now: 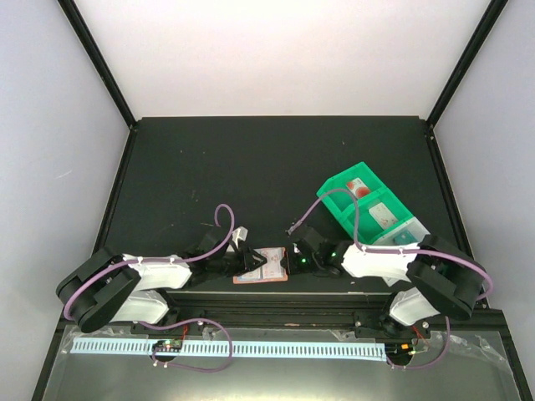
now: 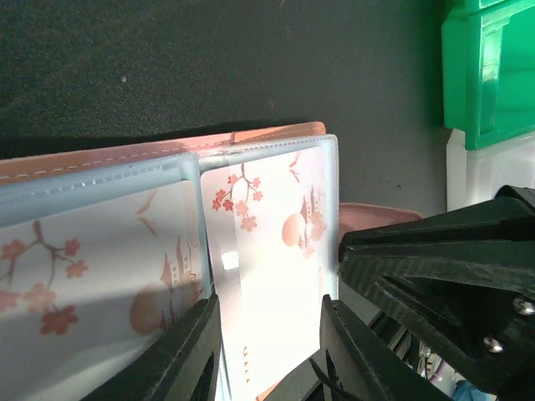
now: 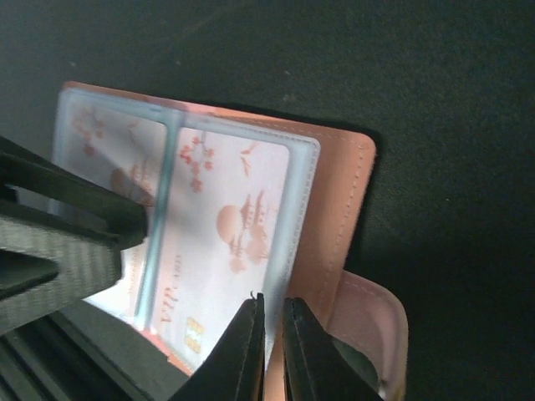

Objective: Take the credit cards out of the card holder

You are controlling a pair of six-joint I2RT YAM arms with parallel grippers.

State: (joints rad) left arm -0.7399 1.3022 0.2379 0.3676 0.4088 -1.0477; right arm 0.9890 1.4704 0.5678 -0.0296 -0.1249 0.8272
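Evidently the green bin (image 1: 333, 190) held pale cards (image 1: 358, 187) in two compartments. Near the desk's (image 1: 251, 167) front edge the card holder (image 1: 266, 266) lay open, with a blossom-printed card (image 3: 230, 225) in its clear pocket. The left tool (image 2: 269, 311) stood apart astride that pocket, while the right tool (image 3: 272, 307) was pinched together on the pocket's edge.

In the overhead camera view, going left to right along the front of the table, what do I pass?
First the left arm, then the card holder lying open, then the right arm. The green bin overlaps the right arm's span, so it's left out.
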